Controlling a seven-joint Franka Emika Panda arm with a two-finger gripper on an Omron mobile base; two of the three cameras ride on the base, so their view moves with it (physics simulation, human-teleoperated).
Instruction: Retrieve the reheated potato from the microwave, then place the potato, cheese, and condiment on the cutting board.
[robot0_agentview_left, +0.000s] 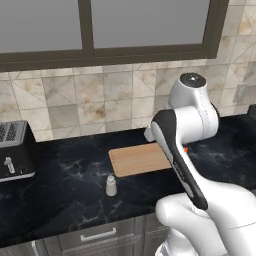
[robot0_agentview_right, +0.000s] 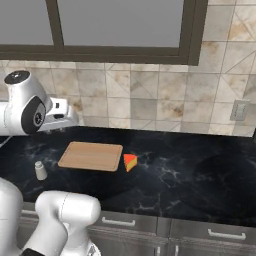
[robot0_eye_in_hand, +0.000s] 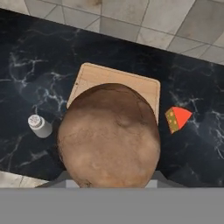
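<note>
Potato (robot0_eye_in_hand: 109, 136) sits right at the hand camera, above the cutting board (robot0_eye_in_hand: 94, 78); fingertips hidden behind it, so gripper state can't be confirmed (likely gripping, not visible). Board (robot0_agentview_right: 91, 155) lies flat on black counter (robot0_agentview_right: 190, 170). Cheese (robot0_agentview_right: 130, 161) just beside board's right edge; shaker (robot0_agentview_right: 40, 170) near its left front corner, apart. Toaster (robot0_agentview_left: 15, 150) at far left.

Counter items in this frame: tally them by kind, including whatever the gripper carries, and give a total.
Potato, in the gripper above the board: 1
Cutting board: 1
Cheese: 1
Shaker: 1
Toaster: 1
Total: 5
</note>
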